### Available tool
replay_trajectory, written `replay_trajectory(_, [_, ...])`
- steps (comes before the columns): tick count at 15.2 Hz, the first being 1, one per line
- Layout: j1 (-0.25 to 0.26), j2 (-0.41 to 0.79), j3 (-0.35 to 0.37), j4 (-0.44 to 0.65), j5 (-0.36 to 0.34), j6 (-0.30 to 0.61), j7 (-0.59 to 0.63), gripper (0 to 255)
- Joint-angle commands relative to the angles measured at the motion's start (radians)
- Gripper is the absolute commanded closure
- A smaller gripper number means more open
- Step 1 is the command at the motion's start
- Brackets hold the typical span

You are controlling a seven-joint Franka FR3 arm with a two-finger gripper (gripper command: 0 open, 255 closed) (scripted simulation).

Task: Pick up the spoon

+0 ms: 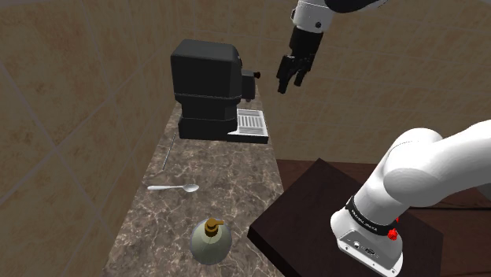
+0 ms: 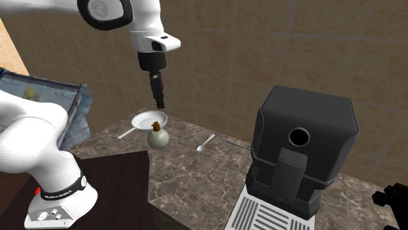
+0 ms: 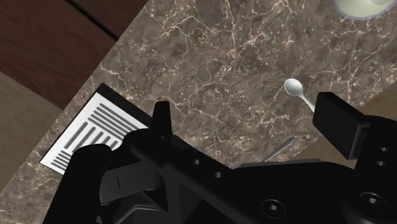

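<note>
Marbled counter (image 1: pixel 228 189). The gripper (image 1: pixel 289 85) is held high, fingers spread and empty; the thin spoon (image 1: pixel 173 188) well below could be pushed aside by a misaligned descent.

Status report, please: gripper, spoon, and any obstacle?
Gripper open, empty, high above the counter. Spoon flat on the counter, untouched. Bottle near it but apart; nothing on the spoon.

Tiny white lettering sits on the dark band (image 2: pixel 63 190) around the arm (image 2: pixel 33 140) near its base, too small to read. Nothing else legible.
</note>
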Motion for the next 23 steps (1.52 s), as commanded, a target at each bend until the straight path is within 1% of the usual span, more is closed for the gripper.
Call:
replay_trajectory(1, [0.012, 0.038, 0.002, -0.024, 0.009, 0.073, -0.016, 0])
replay_trajectory(7, [0.053, 0.193, 0.021, -0.069, 0.043, 0.291, -0.055, 0])
replay_trajectory(12, [0.088, 0.351, 0.040, -0.067, 0.071, 0.465, -0.092, 0])
replay_trajectory(17, [0.120, 0.526, 0.061, -0.031, 0.097, 0.620, -0.131, 0])
replay_trajectory(23, [0.153, 0.746, 0.091, 0.054, 0.118, 0.775, -0.177, 0])
